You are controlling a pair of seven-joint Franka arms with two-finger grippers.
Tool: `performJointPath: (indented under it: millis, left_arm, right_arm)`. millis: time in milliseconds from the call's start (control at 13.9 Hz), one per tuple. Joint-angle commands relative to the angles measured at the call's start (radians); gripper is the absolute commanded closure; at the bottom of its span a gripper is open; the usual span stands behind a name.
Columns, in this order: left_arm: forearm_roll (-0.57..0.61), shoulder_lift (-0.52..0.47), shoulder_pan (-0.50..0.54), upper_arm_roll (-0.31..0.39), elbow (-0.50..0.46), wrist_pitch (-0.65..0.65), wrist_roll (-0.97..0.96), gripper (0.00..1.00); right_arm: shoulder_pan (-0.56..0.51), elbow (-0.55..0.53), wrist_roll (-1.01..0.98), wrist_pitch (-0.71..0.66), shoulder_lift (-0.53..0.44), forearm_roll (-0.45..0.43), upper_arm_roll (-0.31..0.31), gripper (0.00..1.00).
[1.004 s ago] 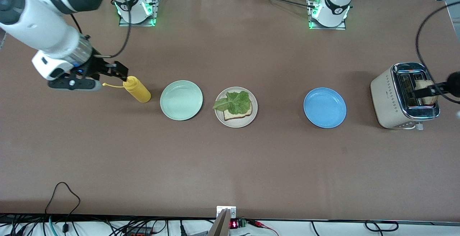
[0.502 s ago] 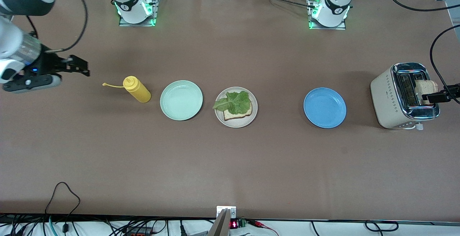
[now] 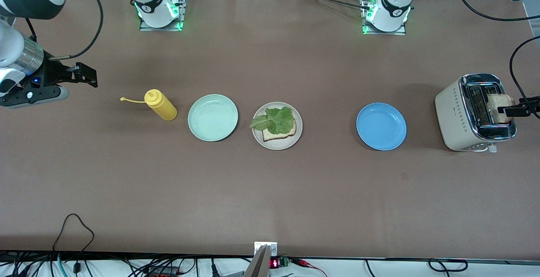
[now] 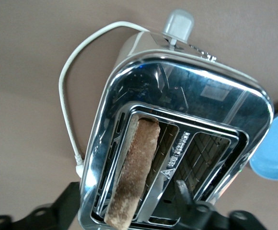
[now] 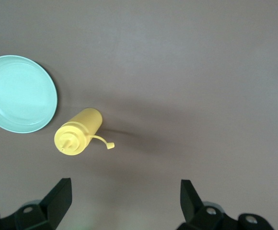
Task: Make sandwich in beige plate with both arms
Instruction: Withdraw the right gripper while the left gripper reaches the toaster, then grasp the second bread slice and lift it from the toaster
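We locate the left gripper (image 3: 508, 109) over the toaster (image 3: 460, 118), its fingers spread on either side of a toast slice (image 3: 499, 107) without clamping it. The left wrist view adds detail: the toast slice (image 4: 133, 172) stands upright in one slot of the toaster (image 4: 177, 96), one finger (image 4: 66, 203) outside the chrome top, the other (image 4: 183, 191) over the neighbouring slot.

We find the right gripper (image 3: 86, 75) up over the table at the right arm's end, jaws wide and empty. The right wrist view shows its fingers (image 5: 57, 196) apart above bare table near the yellow bottle (image 5: 76, 132) and the mint plate (image 5: 19, 93).

From the toaster toward the right arm's end, the front view shows the blue plate (image 3: 381, 126), then the beige plate (image 3: 277, 145) holding one bread slice (image 3: 278, 134) under a lettuce leaf (image 3: 274, 120).
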Motion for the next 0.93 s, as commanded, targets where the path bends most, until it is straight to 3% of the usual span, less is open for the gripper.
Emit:
performJointPath:
  millis: [0, 72, 143, 359, 646, 861]
  left_arm:
    - [0.005, 0.036, 0.008, -0.009, 0.031, -0.023, 0.079, 0.75]
    - [0.005, 0.035, 0.010, -0.009, 0.030, -0.024, 0.085, 0.90]
    - [0.005, 0.035, 0.010, -0.011, 0.031, -0.029, 0.102, 1.00]
    - [-0.009, 0.024, 0.011, -0.018, 0.053, -0.084, 0.135, 1.00]
    - [-0.032, 0.004, 0.001, -0.029, 0.291, -0.378, 0.250, 1.00]
    - [-0.110, -0.010, 0.000, -0.125, 0.391, -0.538, 0.247, 1.00]
  right_arm:
    - [-0.004, 0.091, 0.009, -0.024, 0.054, -0.020, -0.022, 0.00]
    - [-0.010, 0.093, 0.009, -0.025, 0.051, -0.024, -0.021, 0.00]
    - [-0.010, 0.093, 0.009, -0.030, 0.053, -0.023, -0.019, 0.00]
    - [-0.012, 0.093, 0.020, -0.042, 0.053, -0.011, -0.021, 0.00]
    - [-0.013, 0.093, 0.124, -0.039, 0.053, 0.068, -0.021, 0.00]
    - [-0.013, 0.093, 0.111, -0.030, 0.054, 0.066, -0.021, 0.00]
